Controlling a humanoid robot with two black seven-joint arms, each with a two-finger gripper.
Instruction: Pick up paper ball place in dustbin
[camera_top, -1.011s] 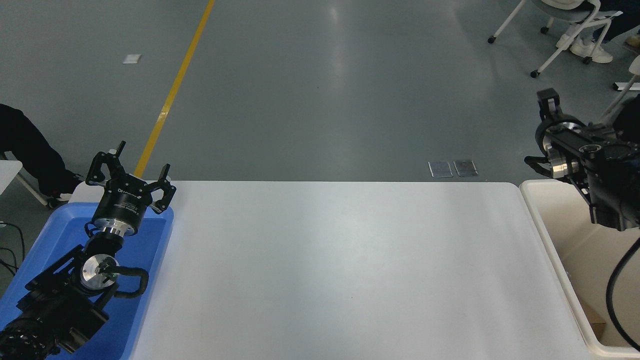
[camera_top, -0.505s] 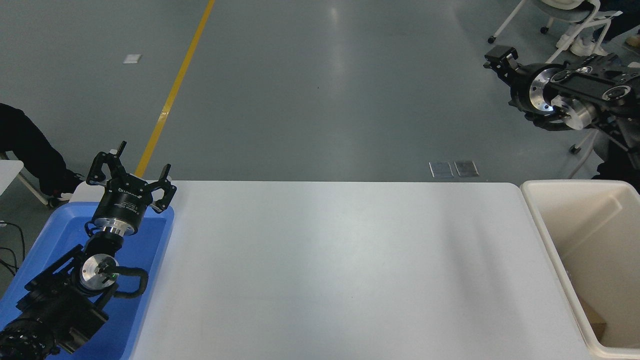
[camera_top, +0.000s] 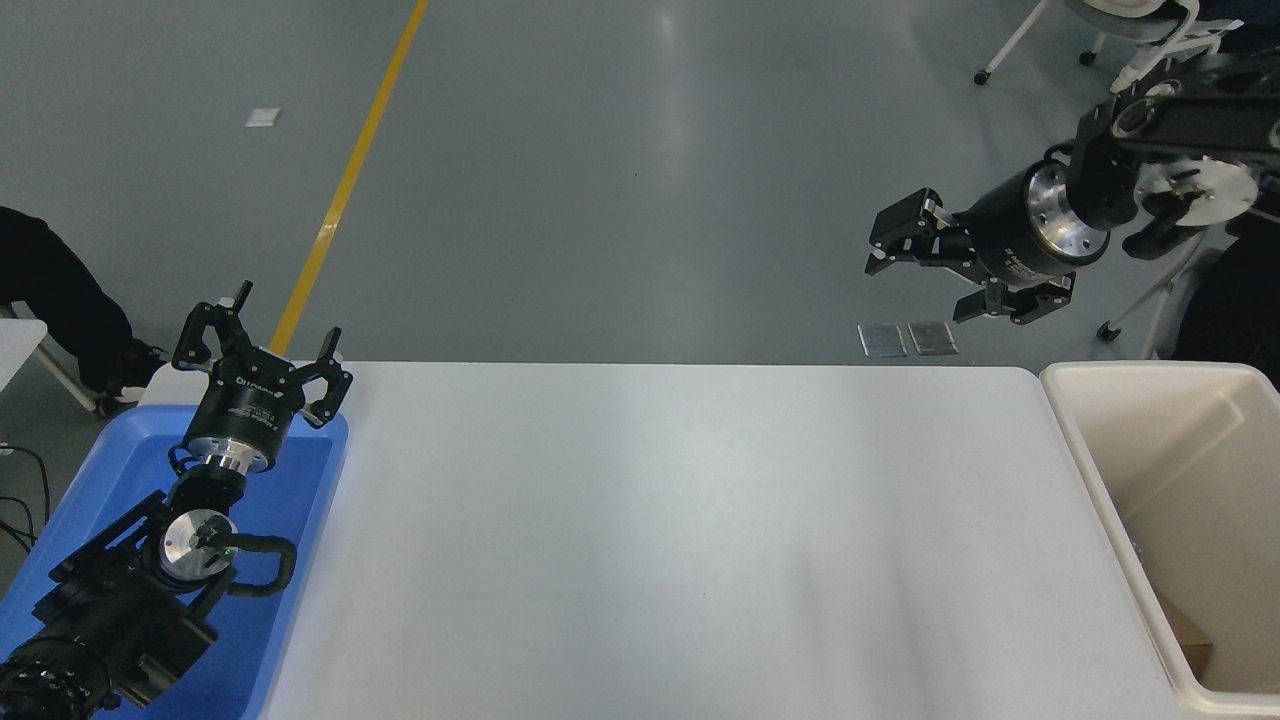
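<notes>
The right gripper (camera_top: 925, 268) has its jaws spread apart with nothing between them. It hangs in the air beyond the far edge of the surface (camera_top: 680, 540), up and to the left of the bin (camera_top: 1120, 520), and points left. Its arm reaches in from the upper right edge of the view.

The bin stands just past the right end of the surface, its thick pale rim close beside the surface's edge. Inside, low against its near wall, a small tan shape (camera_top: 1190, 640) shows, but whether that is the paper ball cannot be told. No paper ball can be made out elsewhere.

The left gripper (camera_top: 262, 358) is parked at the far left, well away from the bin, jaws also spread and holding nothing. It sits over the far end of a blue tray (camera_top: 300, 520) that lies at the left end of the surface.

A person's dark trouser leg (camera_top: 50, 300) shows at the left edge, beyond the tray.
</notes>
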